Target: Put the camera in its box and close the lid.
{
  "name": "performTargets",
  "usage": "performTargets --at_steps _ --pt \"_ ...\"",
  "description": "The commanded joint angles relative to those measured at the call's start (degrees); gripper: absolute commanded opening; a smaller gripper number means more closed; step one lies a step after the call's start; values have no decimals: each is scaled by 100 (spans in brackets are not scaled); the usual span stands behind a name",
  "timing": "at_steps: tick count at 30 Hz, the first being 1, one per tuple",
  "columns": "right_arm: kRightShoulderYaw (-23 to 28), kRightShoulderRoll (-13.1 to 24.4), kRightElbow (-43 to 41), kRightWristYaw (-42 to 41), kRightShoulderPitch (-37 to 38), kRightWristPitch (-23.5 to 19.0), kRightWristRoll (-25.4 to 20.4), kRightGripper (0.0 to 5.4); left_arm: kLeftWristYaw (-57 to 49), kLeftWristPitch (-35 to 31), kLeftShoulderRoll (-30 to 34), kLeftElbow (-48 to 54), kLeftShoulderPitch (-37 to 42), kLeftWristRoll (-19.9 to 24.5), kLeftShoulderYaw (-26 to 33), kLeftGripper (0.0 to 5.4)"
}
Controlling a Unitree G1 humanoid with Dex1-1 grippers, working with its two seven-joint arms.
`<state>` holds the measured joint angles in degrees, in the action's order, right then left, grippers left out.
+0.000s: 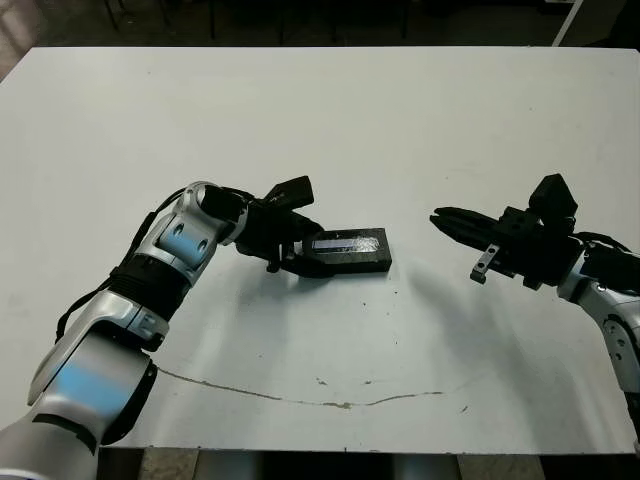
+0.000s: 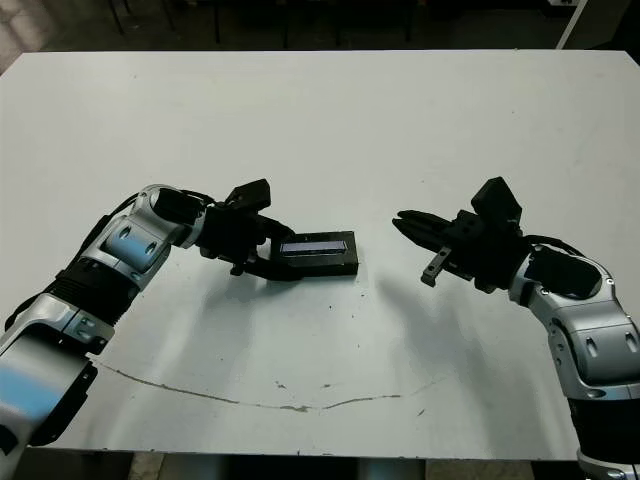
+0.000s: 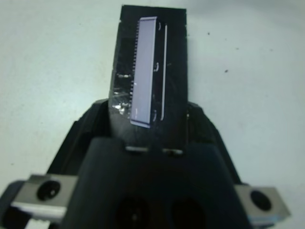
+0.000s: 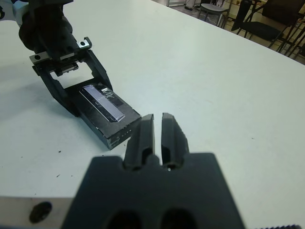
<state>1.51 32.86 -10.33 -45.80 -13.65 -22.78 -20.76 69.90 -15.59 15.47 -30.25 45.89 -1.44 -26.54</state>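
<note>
L pincer [image 1: 318, 262] is clamped on one end of the closed box: lid [image 1: 350, 243] sits on top, silvery strip facing up, fingers [image 4: 100, 71] straddling both long sides at the end nearer the L arm. Box [image 1: 372, 264] lies flat on the white counter [image 1: 330, 120], roughly mid-counter, long axis running L–R. Camera not visible in any view; can't tell from the frames if it's inside.

R pincer [image 2: 408, 224] is off to the R of the box, well apart, pointing toward it, just above the counter. Fingers [image 4: 144, 134] narrow, nearly together w/ a thin gap, holding nothing.

Thin brownish crack/line [image 1: 300, 398] runs across the counter nearer the robot. Chairs [image 4: 257, 21] show beyond the far edge in R wrist view.
</note>
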Motion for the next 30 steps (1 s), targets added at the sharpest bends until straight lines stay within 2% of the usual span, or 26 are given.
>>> performTargets --at_steps 1,5,9,13,17,20,28,30 --pt "-35 8 49 -15 75 -44 2 0 62 -235 -580 -7 -233 -344 -734 277" --pt "-66 1 59 -7 59 -28 29 0 258 -294 -539 56 -82 -483 -877 277" --pt "-72 -19 95 -19 50 -26 3 0 446 -429 -501 36 -19 -440 -860 277" --pt "-74 39 -80 97 62 -286 14 0 505 -530 -443 -10 17 -462 -847 277" --pt "-47 25 -45 34 115 -33 61 0 511 -101 -235 54 -23 -583 -879 349" --pt "-51 75 -125 79 118 -181 47 0 506 242 -119 -104 -122 -566 -822 402" --pt "-36 60 -105 47 146 -107 25 0 324 890 343 -244 -502 -531 -588 539" --pt "-34 53 -93 39 145 -131 4 0 300 902 496 -277 -608 -469 -499 539"
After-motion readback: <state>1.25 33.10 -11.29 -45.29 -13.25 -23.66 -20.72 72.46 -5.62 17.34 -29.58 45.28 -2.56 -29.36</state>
